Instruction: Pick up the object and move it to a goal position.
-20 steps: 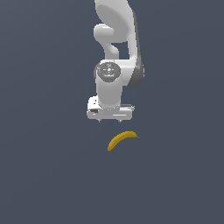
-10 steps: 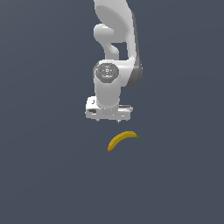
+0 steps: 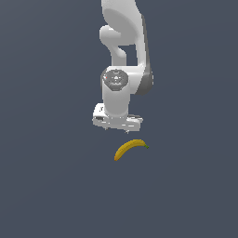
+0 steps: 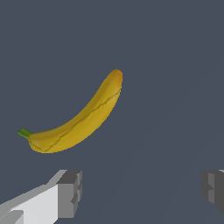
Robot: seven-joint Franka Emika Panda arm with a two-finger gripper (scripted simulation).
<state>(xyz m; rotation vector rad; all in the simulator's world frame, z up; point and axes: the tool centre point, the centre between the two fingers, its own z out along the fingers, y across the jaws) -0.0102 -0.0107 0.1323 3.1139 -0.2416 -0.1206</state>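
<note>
On the dark grey worktop, seen from the exterior view, nothing breaks the flat surface toward that view's left. Moving toward the middle, the white arm comes down from the upper edge, with a round joint cap facing the camera and a darker grey band on its side toward the exterior view's right. At its lower end sits the end effector, a wide pale block pointing down at the surface. From this angle its fingers are too small to make out.

Just below the end effector and slightly toward the exterior view's right lies the banana. It is yellow and curved, arching upward in the picture, with its blunt end toward the exterior view's left and its dark greenish stem tip toward the exterior view's right. It rests flat on the worktop, apart from the end effector, with a gap of bare surface between them.

The wrist view shows the banana close up, with a thin dark seam running along its length and a green stem at one end. Two grey fingertips stand wide apart at the edge of that picture, with bare worktop between them. They hold nothing, and the banana lies outside the space between them.
</note>
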